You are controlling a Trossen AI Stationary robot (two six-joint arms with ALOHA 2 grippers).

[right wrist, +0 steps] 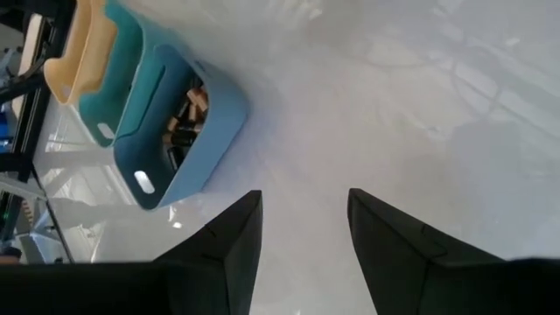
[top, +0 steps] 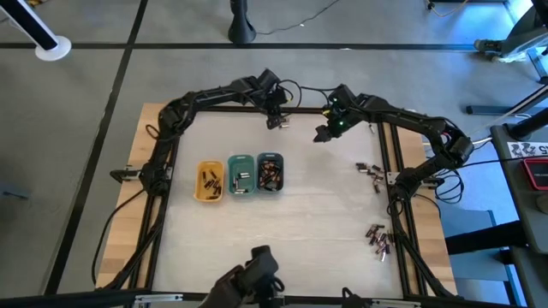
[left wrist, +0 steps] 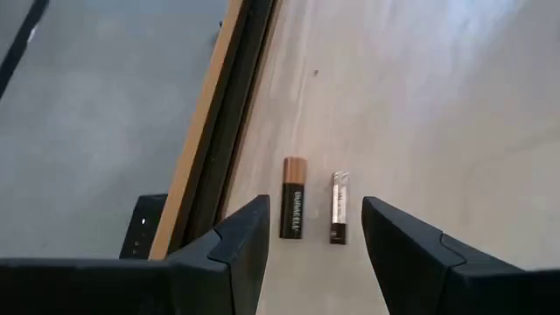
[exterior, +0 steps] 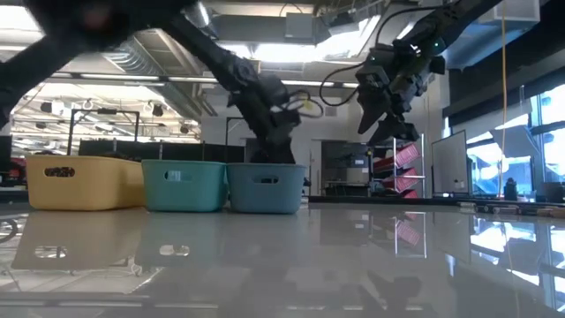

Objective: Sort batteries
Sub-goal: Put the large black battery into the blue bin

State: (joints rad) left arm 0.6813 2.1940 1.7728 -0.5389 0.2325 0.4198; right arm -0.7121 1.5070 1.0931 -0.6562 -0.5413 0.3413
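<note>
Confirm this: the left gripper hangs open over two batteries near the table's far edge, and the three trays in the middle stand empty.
Not quite. The left gripper does hang open over two batteries near the far edge, but the trays are not empty: the high view shows batteries in all three, and the right wrist view shows them in the grey-blue tray.

Your pale table point(top: 300, 214) carries three trays side by side: yellow point(top: 209, 182), green point(top: 241, 174), grey-blue point(top: 270, 172). Loose batteries point(top: 370, 170) lie near its right edge, and another group of batteries point(top: 378, 239) lies nearer the front.

Overhead camera straight down, low one level, both sharing trays point(top: 241, 178), wrist cameras close
</note>
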